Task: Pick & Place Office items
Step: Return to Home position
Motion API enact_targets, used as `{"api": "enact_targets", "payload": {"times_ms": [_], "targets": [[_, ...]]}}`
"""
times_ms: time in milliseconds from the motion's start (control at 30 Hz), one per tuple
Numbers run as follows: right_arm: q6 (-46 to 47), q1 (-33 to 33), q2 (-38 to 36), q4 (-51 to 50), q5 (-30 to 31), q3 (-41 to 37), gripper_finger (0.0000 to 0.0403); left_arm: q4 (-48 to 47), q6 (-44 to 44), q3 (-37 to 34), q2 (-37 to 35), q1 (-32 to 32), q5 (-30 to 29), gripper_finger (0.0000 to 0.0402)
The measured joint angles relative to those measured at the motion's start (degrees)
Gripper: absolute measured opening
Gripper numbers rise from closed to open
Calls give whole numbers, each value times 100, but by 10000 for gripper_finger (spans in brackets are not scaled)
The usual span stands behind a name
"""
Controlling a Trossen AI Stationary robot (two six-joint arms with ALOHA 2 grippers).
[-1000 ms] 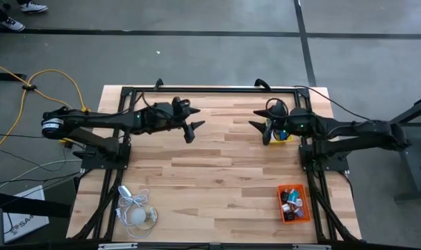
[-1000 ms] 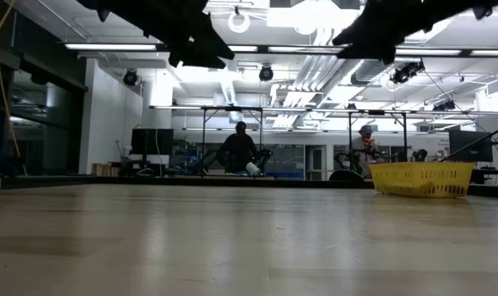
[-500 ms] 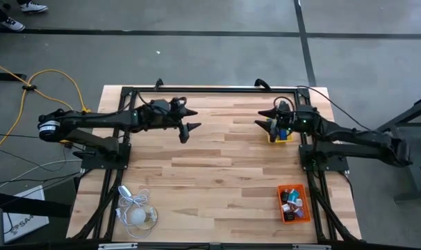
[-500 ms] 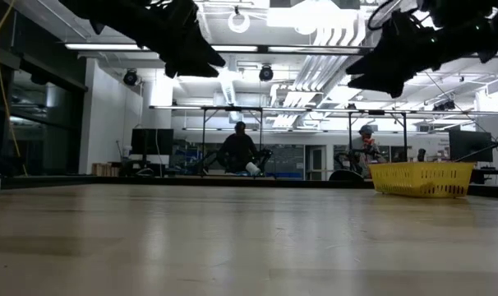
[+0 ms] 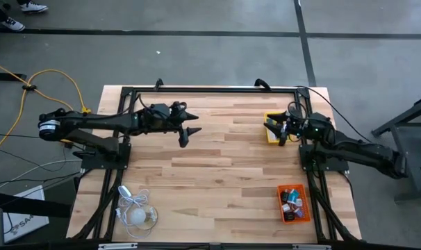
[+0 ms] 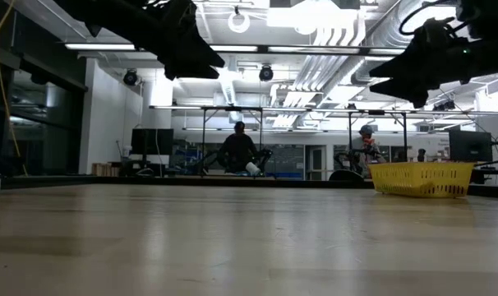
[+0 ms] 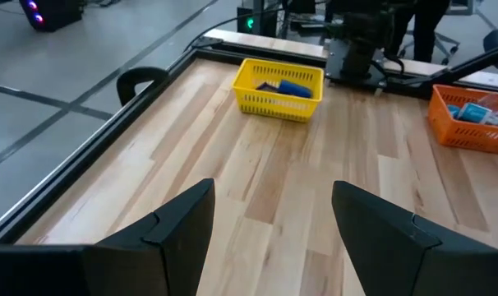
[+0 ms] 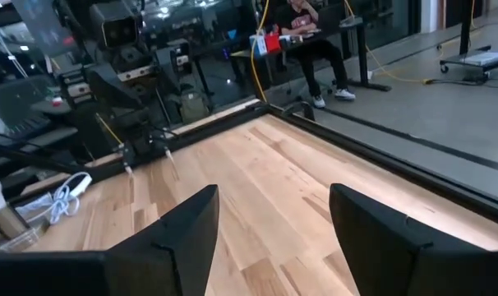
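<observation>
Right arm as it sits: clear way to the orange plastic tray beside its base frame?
Probably yes. The right pincer hangs open above the yellow plastic tray; only bare wooden table lies between it and the open-topped orange plastic tray.

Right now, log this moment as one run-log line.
left gripper: open, empty, raised over table | right gripper: open, empty, raised over yellow tray | office items: in yellow and orange trays

Bright ceiling lights glare overhead; the tabletop shines softly.
</observation>
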Motion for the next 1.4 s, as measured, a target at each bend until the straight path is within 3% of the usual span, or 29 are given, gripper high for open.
{"api": "enact_targets", "payload": {"times_ms": [467, 1033, 1233, 1400], "targets": [[261, 4, -959, -57, -169, -594, 219, -7, 19, 0, 0, -67, 1, 240], [365, 4, -1395, -46, -441, -980, 219, -28, 0, 0, 2, -69, 2, 240], [253, 4, -1582, -246, -416, -985, 219, -106, -8, 0, 2, -163, 2, 240], [300, 4, -1727, -487, -23, -987, 219, -167, -11, 0, 2, -229, 2, 240]]}}
